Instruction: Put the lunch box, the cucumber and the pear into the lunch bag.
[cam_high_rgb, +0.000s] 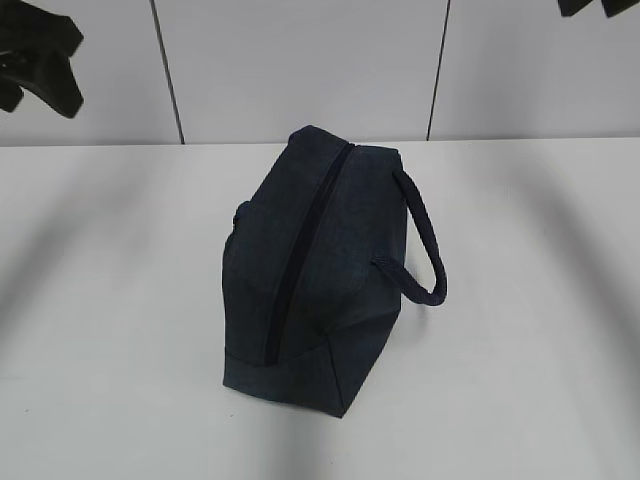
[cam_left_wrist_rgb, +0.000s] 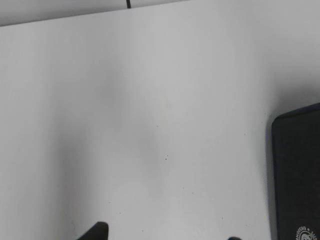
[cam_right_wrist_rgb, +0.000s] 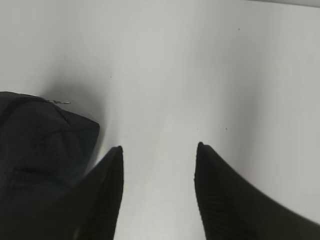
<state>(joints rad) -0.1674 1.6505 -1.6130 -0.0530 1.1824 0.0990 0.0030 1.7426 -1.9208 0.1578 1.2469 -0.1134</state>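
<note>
One lunch bag (cam_high_rgb: 320, 265) sits alone at the centre of the exterior frame on the white table (cam_high_rgb: 110, 330), with bare tabletop open on every side of it: wide room to the left, to the right and along the lower edge. The table's far edge runs across the upper third of the frame, where it meets the panelled wall (cam_high_rgb: 300, 60). The bag's zipper (cam_high_rgb: 305, 255) is closed, and its long axis runs from the lower centre of the frame up toward the upper centre, leaning slightly right. One loop handle (cam_high_rgb: 425, 245) hangs off the bag's right side.

My left gripper (cam_high_rgb: 35, 60) hangs in the upper left corner of the exterior frame, well apart from the bag. In my left wrist view only two dark fingertips (cam_left_wrist_rgb: 95, 232) show at the bottom edge, set wide apart with nothing between them, and a corner of the bag enters at the lower right.

My right gripper (cam_right_wrist_rgb: 159, 152) stands open above bare table, both fingers (cam_right_wrist_rgb: 107, 190) clear of the bag, whose end fills the lower left of my right wrist view just beside the left finger. I count one bag and two grippers.
</note>
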